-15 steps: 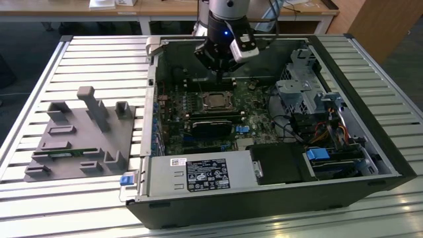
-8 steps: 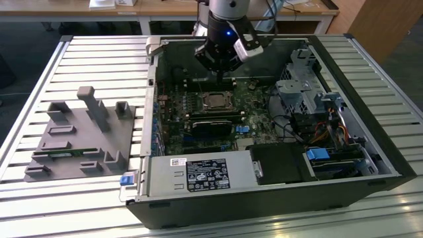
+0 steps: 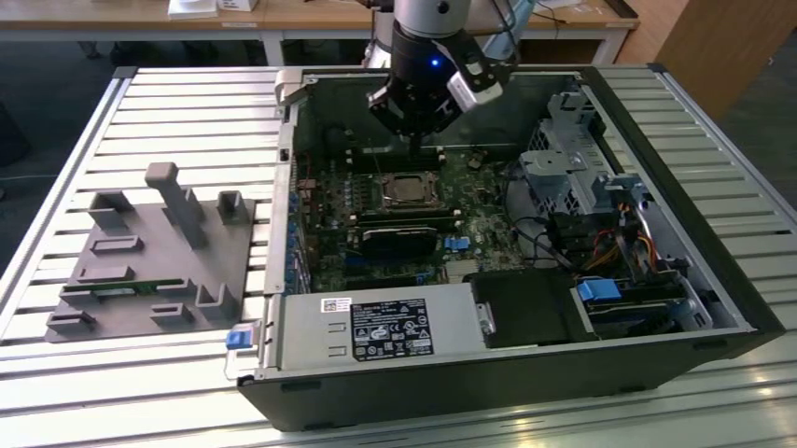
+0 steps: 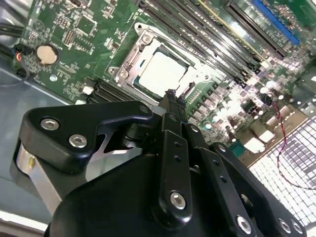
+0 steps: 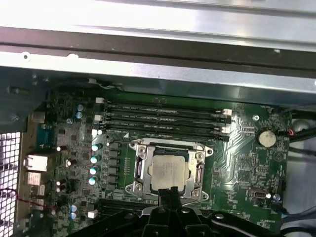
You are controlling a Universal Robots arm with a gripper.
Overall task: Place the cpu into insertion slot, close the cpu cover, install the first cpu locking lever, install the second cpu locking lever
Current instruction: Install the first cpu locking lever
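The cpu [image 5: 169,170] lies flat in the insertion slot [image 4: 142,85], and the cpu cover [image 5: 139,166] is down around it as a silver frame, so the chip looks seated and covered. In the exterior view it sits just above the frame's middle, on the green motherboard [image 3: 480,182] inside the open computer case [image 3: 498,392]. The gripper [image 4: 172,95] hangs at the socket's edge with its fingers drawn together into a narrow tip, likely a shape suited to the thin locking levers there; nothing is pinched between them.
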